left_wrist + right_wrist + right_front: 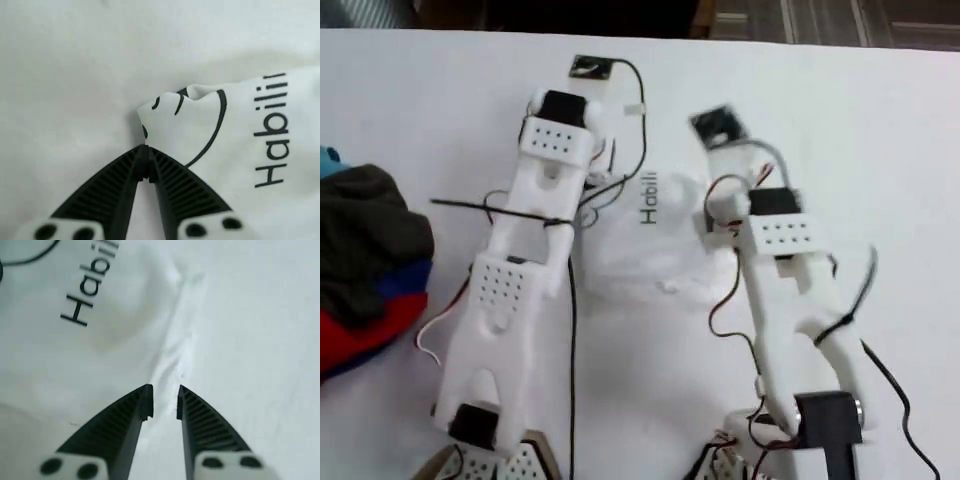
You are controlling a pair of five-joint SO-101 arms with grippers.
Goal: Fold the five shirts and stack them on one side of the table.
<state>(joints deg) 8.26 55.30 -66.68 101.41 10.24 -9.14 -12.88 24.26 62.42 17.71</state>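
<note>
Left tool [146, 162], just right of the dark, blue and red shirt pile [365, 265] at the desk [890, 120] edge, is closed on a puckered edge of the white shirt [220, 145], probably to lift it for a fold. Black lettering and a curved line drawing mark this shirt, which lies between the arms. Right tool [165, 401] hovers slightly open over the opposite wrinkled edge, seemingly ready to pinch.

- Crumpled white shirt [650, 250] fills the gap between left arm [520, 260] and right arm [790, 290].
- Heaped shirts [365, 270] block one table [890, 130] edge; the opposite side lies open.
- Black cable [573, 340] runs beside the left arm.
</note>
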